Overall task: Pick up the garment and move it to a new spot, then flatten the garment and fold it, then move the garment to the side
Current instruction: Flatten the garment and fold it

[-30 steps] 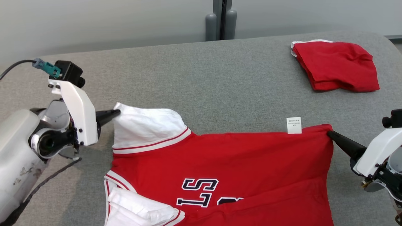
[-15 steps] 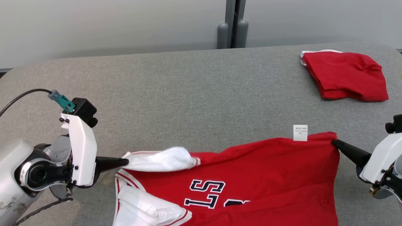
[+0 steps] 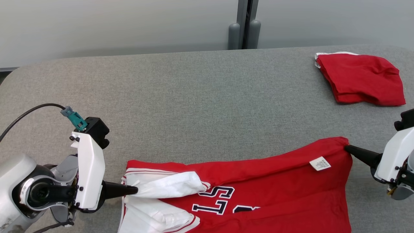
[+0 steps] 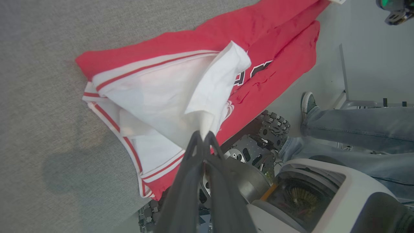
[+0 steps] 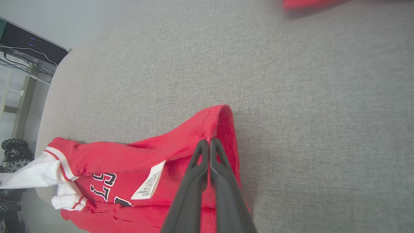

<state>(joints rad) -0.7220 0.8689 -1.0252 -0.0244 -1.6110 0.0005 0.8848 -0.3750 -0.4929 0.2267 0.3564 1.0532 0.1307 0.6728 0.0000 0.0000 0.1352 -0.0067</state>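
The garment (image 3: pixel 258 181) is a red jersey with white sleeves and black-and-white lettering, spread along the near edge of the grey table (image 3: pixel 194 97). My left gripper (image 3: pixel 134 190) is shut on its white sleeve (image 3: pixel 168 186) at the left; in the left wrist view the pinched sleeve (image 4: pixel 210 87) rises from my left gripper (image 4: pixel 203 134). My right gripper (image 3: pixel 346 148) is shut on the red corner at the right, next to a white label (image 3: pixel 320 163). The right wrist view shows my right gripper (image 5: pixel 209 140) pinching the red hem (image 5: pixel 223 119). The far edge is folded over toward me.
A second red cloth (image 3: pixel 360 78) lies folded at the table's far right. A grey post (image 3: pixel 244 24) stands behind the table. In the left wrist view a person's legs in jeans (image 4: pixel 355 127) and a shoe (image 4: pixel 307 102) stand past the table edge, beside my base.
My left gripper has pulled the jersey's far edge toward me, folding it over the lettering; the label now lies on the red cloth. The camera has shifted too.
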